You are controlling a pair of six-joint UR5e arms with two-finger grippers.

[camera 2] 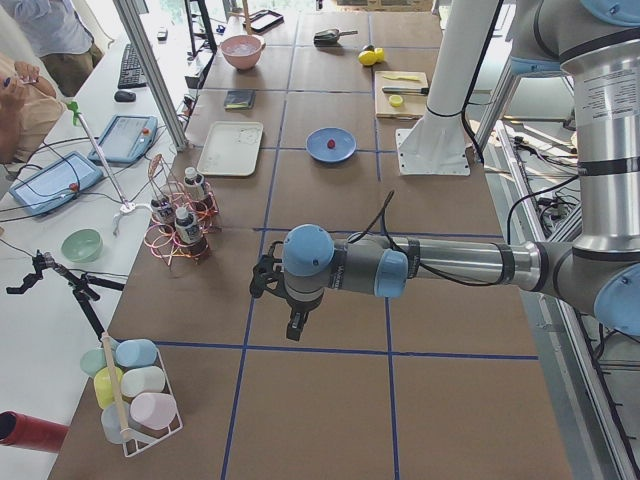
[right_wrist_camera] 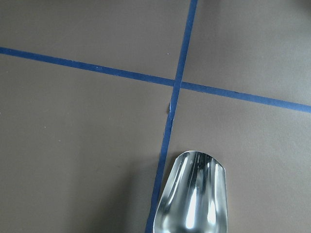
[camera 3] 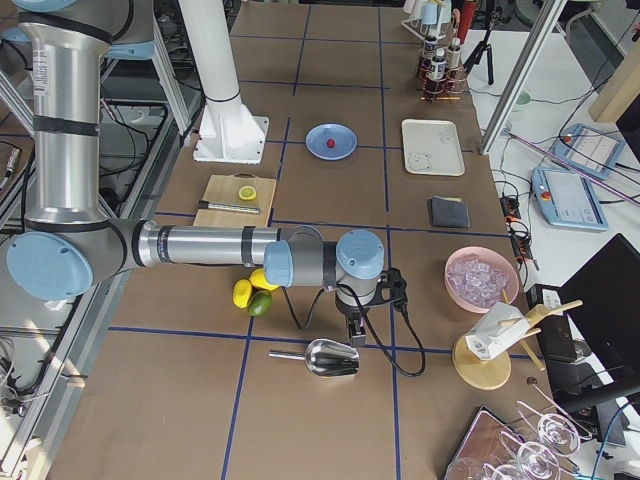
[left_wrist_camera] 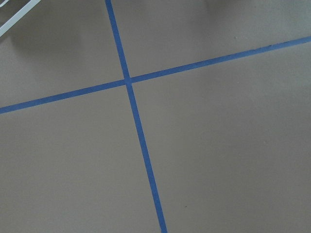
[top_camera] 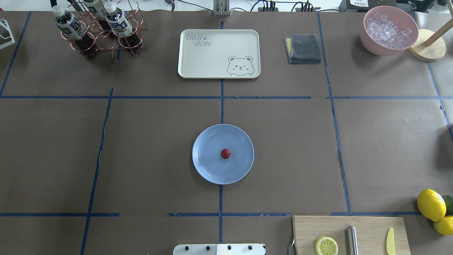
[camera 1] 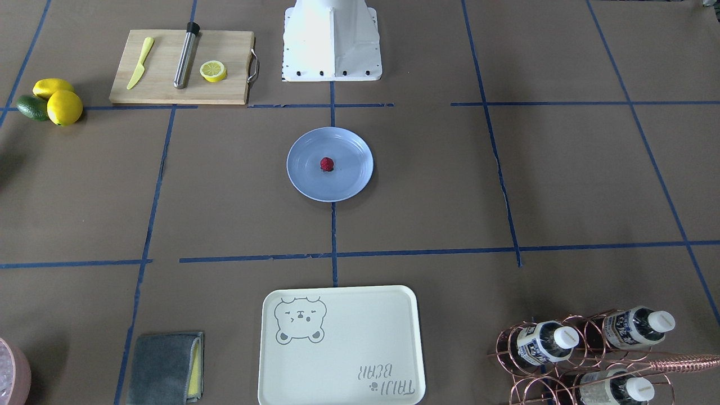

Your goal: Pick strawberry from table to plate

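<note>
Robotics lab: brown-papered worktop (top_camera: 159, 141) gridded with blue tape (top_camera: 222, 106), industrial arm (camera 2: 450, 265) by a white pedestal (camera 1: 332, 39), tablet (camera 2: 130, 137) on side bench (camera 2: 30, 330), person (camera 2: 50, 30) there.

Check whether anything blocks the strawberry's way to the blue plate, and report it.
Nothing visible stands in the way. The strawberry already lies on the plate, near its middle, and nothing else is on the plate.
</note>
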